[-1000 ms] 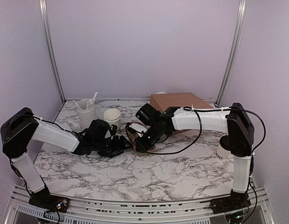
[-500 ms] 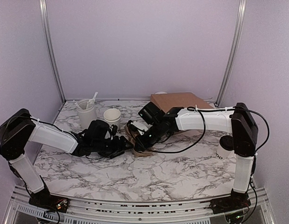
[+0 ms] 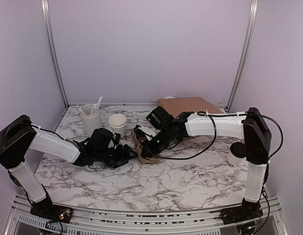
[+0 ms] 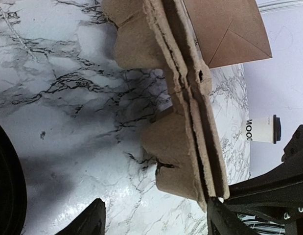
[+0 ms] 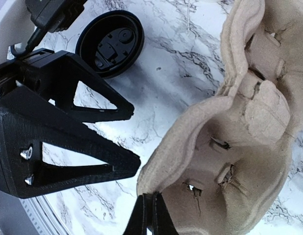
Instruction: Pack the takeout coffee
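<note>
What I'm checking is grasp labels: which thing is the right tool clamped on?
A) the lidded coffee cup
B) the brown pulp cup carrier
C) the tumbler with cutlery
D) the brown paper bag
B: the right wrist view shows the right tool shut on the rim of the brown pulp cup carrier; the lidded coffee cup sits apart.

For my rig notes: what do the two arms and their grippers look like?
The left arm and the right arm have glossy white shells between bulky black joints. A thin black cable loops along the right arm. The left gripper has black wedge-shaped fingers with triangular cut-outs and silver screws; the right gripper's are slim and black.
</note>
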### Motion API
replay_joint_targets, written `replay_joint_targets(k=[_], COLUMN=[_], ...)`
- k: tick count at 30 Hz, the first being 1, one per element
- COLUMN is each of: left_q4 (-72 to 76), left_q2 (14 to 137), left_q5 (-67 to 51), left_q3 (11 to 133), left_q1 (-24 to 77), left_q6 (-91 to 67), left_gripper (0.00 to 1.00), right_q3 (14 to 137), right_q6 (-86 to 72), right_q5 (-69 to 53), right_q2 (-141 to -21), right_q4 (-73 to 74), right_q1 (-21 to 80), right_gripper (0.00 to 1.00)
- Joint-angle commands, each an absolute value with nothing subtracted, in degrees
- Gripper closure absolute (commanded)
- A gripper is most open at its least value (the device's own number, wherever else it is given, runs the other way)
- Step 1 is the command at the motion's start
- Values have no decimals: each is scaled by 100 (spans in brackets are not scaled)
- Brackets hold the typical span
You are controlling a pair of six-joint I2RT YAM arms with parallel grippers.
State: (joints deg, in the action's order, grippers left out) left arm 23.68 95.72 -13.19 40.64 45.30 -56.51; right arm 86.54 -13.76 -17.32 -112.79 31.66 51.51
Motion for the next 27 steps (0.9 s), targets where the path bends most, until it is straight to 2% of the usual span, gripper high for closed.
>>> replay_joint_targets(k=[1, 27], left_q4=[2399, 2417], left_q2=[9424, 9770], left_q5=[-1242, -1352], left_q3=[3988, 4438], left_q1=[4544, 4535], left_q6=[-5697, -5643], left_gripper=[29, 29], right_q3=[8675, 8693], right_q6=[-1490, -1487], right_q5=[-1761, -1723], right_q2=[-11087, -11074], right_q4=[3041, 3076], right_q1=[5115, 5107], right_gripper=[100, 100])
